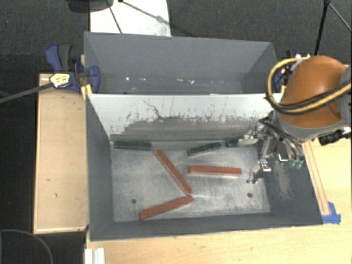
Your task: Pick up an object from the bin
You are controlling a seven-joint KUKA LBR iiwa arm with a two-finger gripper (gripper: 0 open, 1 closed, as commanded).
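Far left on the floor of the bin (99, 164), a dark green stick (132, 144) lies along the back wall. Next come a slanted red stick (173, 172) and a low red stick (165, 207) near the front, then a second dark green stick (204, 147). That makes three red and three green. The level red stick (214, 170) runs left to right, its right end pointing at the gripper (256, 176), which hangs just beside it. I cannot tell whether the gripper is wide or narrow.
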